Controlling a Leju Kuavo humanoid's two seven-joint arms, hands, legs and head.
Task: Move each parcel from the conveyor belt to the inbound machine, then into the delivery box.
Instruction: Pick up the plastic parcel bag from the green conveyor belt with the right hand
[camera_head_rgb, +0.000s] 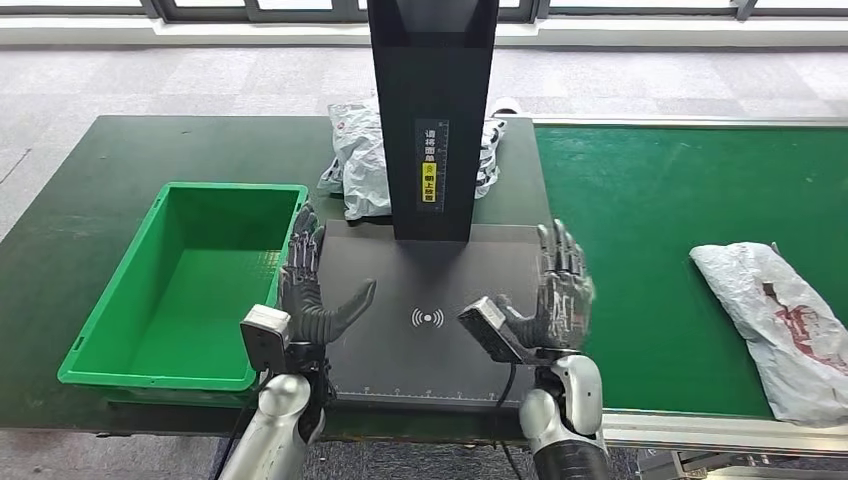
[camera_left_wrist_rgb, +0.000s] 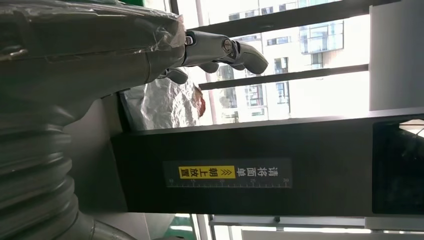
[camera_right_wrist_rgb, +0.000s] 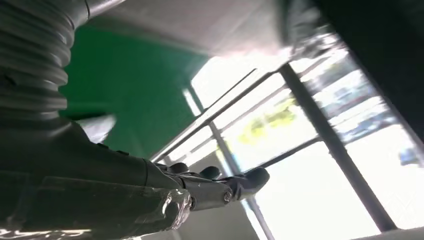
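place: parcel-sorting workspace | evidence: green conveyor belt (camera_head_rgb: 650, 200), black scanner machine (camera_head_rgb: 432, 110), green bin (camera_head_rgb: 200, 280)

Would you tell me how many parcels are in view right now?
2: one parcel on the conveyor belt at the right, one parcel behind the machine's column; more may hide behind it.

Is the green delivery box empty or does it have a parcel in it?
Empty: the green delivery box shows only its bare floor. One parcel lies on the conveyor belt.

Crinkled glossy plastic parcel (camera_head_rgb: 785, 325); smooth green plastic box (camera_head_rgb: 190, 285); matt belt (camera_head_rgb: 640, 230).
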